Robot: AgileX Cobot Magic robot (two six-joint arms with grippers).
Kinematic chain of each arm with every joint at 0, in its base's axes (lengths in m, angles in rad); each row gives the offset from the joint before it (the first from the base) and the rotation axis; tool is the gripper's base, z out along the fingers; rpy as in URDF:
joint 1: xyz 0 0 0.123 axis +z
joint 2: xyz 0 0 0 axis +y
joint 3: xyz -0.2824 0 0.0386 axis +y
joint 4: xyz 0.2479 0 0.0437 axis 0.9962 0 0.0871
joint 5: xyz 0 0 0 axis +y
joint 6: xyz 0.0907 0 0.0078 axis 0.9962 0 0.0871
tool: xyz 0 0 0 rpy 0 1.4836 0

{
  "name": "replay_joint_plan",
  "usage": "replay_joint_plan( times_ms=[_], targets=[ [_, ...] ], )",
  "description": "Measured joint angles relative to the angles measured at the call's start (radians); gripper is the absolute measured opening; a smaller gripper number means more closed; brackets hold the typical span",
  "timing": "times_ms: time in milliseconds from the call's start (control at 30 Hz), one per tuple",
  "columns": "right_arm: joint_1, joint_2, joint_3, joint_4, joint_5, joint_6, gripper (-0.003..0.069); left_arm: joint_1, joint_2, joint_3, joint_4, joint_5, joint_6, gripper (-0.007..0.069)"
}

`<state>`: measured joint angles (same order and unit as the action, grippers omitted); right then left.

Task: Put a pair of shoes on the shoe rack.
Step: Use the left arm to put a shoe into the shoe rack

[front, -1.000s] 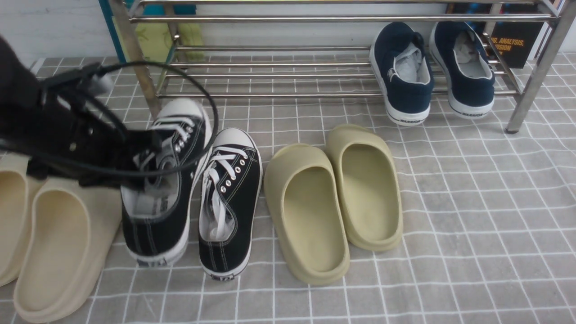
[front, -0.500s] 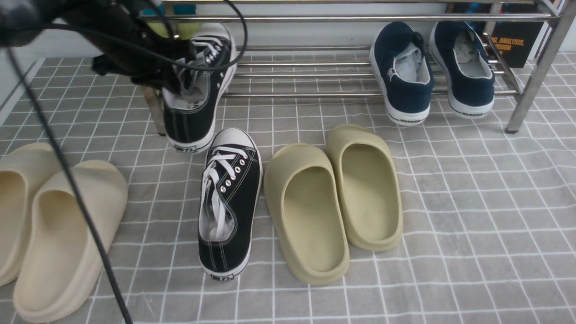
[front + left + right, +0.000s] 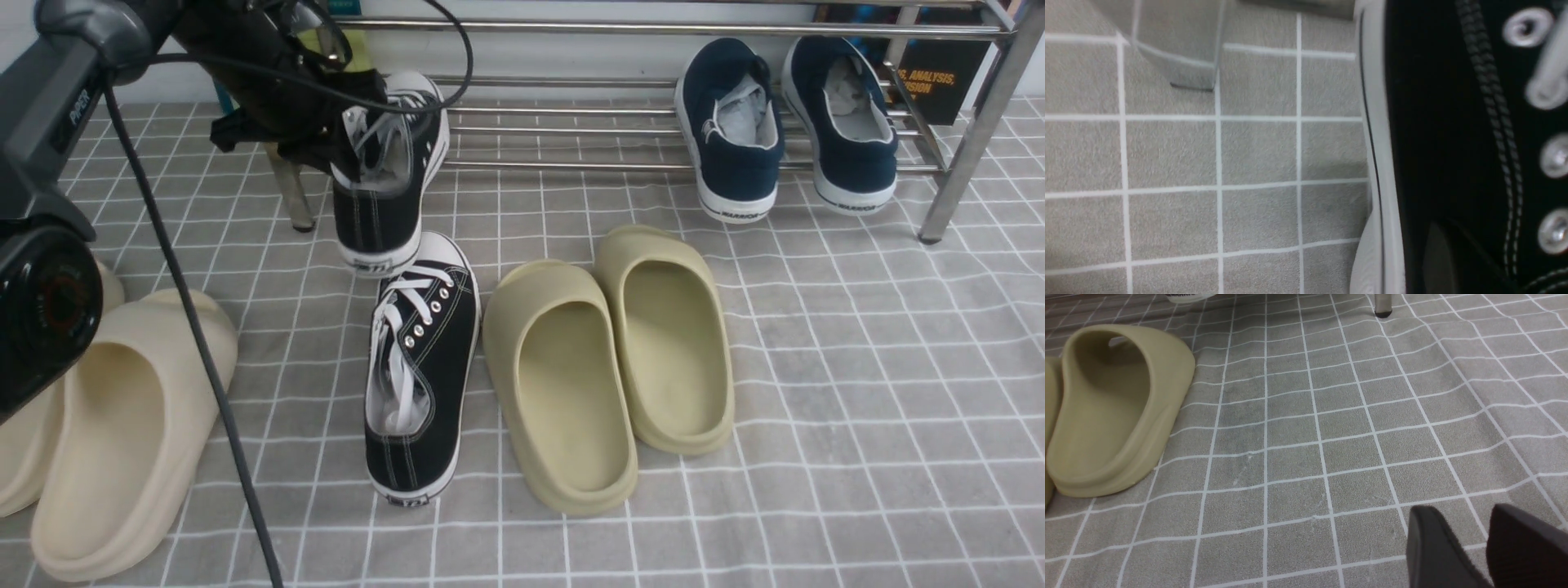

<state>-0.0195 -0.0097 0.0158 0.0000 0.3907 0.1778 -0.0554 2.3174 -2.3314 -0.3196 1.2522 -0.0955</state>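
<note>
One black sneaker (image 3: 384, 204) with white laces hangs at the left end of the shoe rack (image 3: 588, 129), toe over the lower bars, heel low and toward me. My left gripper (image 3: 343, 155) is shut on its collar. The left wrist view shows that sneaker's black side (image 3: 1433, 143) and white sole close up. Whether it touches the bars I cannot tell. The other black sneaker (image 3: 420, 367) lies on the floor cloth, toe toward the rack. Low over bare cloth, my right gripper (image 3: 1466, 516) stands open and holds nothing; the front view does not show it.
Two navy slip-ons (image 3: 735, 131) sit at the right end of the rack's lower tier. A pair of olive slides (image 3: 563, 384) lies right of the floor sneaker, cream slides (image 3: 114, 441) at the front left. Rack legs (image 3: 971, 139) stand on the grey grid cloth (image 3: 857, 408).
My left arm has lifted the sneaker from beside its mate and carried it away from me to the rack's left end, then a little rightward. The other sneaker has stayed put.
</note>
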Motion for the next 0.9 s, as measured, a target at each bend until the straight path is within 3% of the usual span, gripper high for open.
replay_joint_plan(
  times_ms=[233,367,467,900],
  targets=[
    [0.000,0.000,0.000,0.000,0.001,0.000,0.0237,-0.009,-0.006,0.000,0.044,0.001,-0.009,-0.0013],
    [0.000,0.000,0.000,0.000,0.001,0.000,0.0237,-0.067,-0.040,0.000,0.234,0.001,-0.035,-0.0013],
    [0.000,0.000,0.000,0.000,0.001,0.000,0.0237,-0.108,-0.057,0.000,0.309,0.001,-0.060,-0.0013],
    [0.000,0.000,0.000,0.000,0.001,0.000,0.0237,-0.151,-0.072,-0.002,0.406,-0.078,-0.133,-0.0013]
  ],
)
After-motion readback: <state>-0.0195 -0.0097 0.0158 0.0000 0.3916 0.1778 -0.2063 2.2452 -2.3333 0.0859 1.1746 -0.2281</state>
